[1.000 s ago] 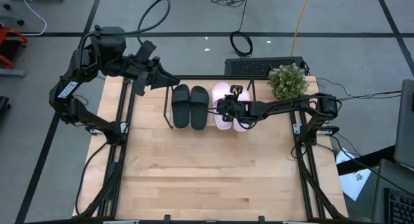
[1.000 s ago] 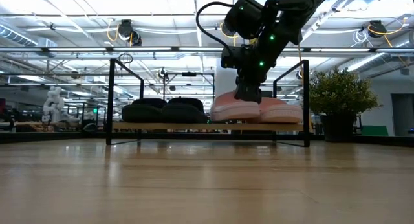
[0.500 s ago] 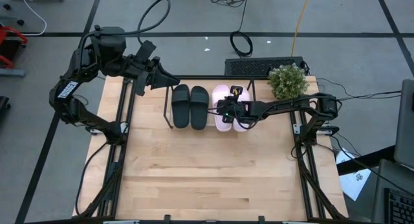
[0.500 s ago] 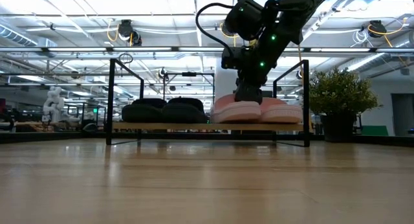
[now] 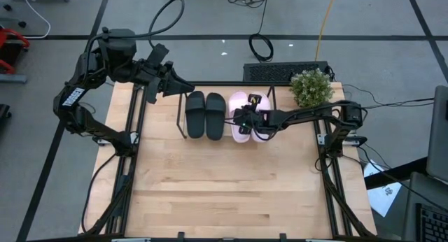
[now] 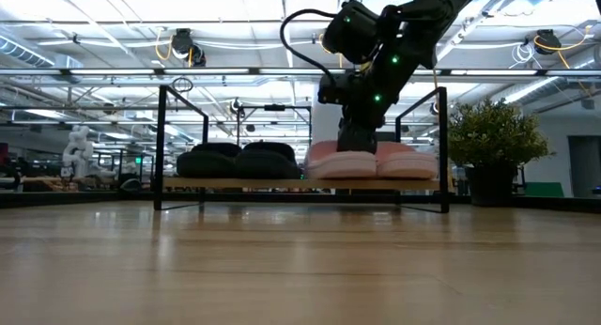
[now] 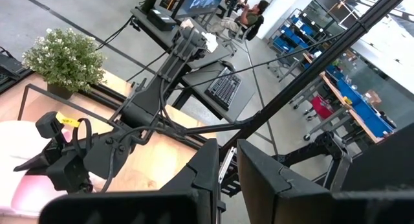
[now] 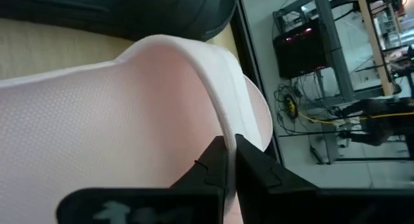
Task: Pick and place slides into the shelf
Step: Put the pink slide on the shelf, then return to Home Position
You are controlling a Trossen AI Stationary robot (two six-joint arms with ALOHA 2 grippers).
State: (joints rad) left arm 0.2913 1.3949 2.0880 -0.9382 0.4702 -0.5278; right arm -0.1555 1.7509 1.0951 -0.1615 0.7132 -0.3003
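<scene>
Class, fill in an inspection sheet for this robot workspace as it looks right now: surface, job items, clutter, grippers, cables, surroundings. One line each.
Surface: light wooden table, bare in front of the shelf.
Job's things: black slides and pink slides side by side on the shelf board.
Clutter: potted plant at the table's far right corner.
Grippers: right gripper shut on the strap edge of the pink slide next to the black pair; left gripper slightly open, empty, raised beside the shelf's left end.
Cables: yellow cable and coiled black cable on the floor behind the table.
Surroundings: keyboard behind the shelf; workshop benches beyond, with a person seated far off.
</scene>
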